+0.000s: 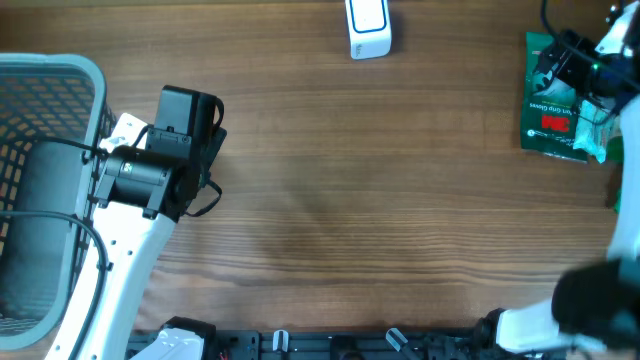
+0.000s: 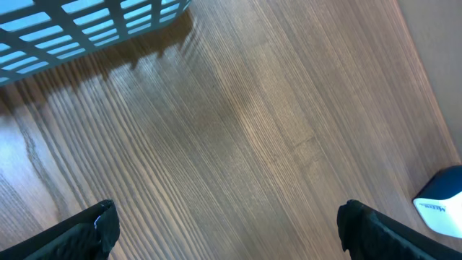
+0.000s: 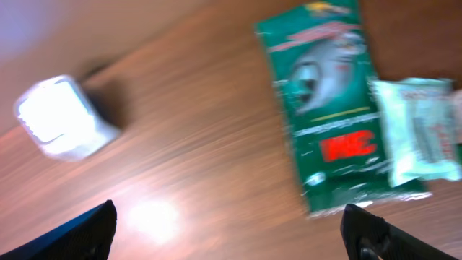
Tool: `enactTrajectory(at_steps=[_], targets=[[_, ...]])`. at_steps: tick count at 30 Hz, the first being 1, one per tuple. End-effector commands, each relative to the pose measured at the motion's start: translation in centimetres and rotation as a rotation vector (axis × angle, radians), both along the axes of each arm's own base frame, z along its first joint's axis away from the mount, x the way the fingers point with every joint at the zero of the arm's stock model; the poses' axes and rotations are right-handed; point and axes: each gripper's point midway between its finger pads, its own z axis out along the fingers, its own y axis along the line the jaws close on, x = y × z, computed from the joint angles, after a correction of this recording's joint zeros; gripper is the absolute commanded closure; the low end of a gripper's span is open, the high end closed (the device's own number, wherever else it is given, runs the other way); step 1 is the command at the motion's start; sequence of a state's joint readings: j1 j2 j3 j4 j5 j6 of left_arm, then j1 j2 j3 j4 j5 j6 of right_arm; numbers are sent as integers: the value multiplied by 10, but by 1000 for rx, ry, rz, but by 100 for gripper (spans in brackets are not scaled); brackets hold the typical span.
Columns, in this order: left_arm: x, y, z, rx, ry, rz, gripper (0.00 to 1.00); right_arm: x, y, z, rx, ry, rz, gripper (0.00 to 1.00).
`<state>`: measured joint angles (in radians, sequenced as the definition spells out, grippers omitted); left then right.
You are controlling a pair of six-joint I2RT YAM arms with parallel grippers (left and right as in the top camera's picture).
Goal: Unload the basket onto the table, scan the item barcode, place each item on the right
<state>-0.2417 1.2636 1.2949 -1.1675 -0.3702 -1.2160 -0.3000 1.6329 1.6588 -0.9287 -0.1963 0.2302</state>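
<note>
The wooden table (image 1: 330, 200) fills the overhead view, with a pale blue mesh basket (image 1: 60, 72) at its left edge. The left arm (image 1: 130, 250) reaches up beside that basket, and the right arm (image 1: 610, 300) runs along the far right edge. The item, a green package (image 3: 328, 101) with a red patch on its printed face, lies flat on the table at the right side, directly under the right arm's wrist. The right gripper (image 3: 227, 235) hangs above the package with the jaws spread wide, its fingers (image 3: 86, 235) at the two bottom corners of the wrist view, holding nothing and touching nothing; the package rests on the wood, ahead of the fingertips and not between them. The white scanner (image 1: 368, 27) with blue trim stands at the far edge near the middle, well apart from the package. A smaller pale green packet (image 3: 422, 130) lies against the package's right side. The left gripper (image 2: 227, 235) is likewise wide open and empty above bare wood.
</note>
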Motion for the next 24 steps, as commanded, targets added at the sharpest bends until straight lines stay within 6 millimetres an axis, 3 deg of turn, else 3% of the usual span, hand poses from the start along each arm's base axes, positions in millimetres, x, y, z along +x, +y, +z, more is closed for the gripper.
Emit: enactTrajectory(at_steps=[1, 4, 9, 11, 13, 17, 20, 24], targets=[[-1, 6, 4, 25, -14, 9, 0, -46, 71, 84, 60, -187, 224, 0], [-1, 6, 4, 25, -14, 9, 0, -109, 103, 126, 75, -265, 259, 0], [-1, 6, 4, 25, -14, 9, 0, -210, 124, 180, 120, -451, 195, 0], [-1, 6, 4, 25, -14, 9, 0, -232, 122, 189, 79, -509, 177, 0], [-1, 6, 4, 25, -14, 9, 0, -269, 124, 177, 1, -490, 196, 0], [-1, 6, 4, 25, -14, 9, 0, -303, 118, 134, -17, -317, 145, 0], [-1, 6, 4, 25, -14, 9, 0, -299, 111, 115, -28, -264, 119, 0], [-1, 6, 4, 25, -14, 9, 0, -280, 114, 101, -30, -397, 143, 0]])
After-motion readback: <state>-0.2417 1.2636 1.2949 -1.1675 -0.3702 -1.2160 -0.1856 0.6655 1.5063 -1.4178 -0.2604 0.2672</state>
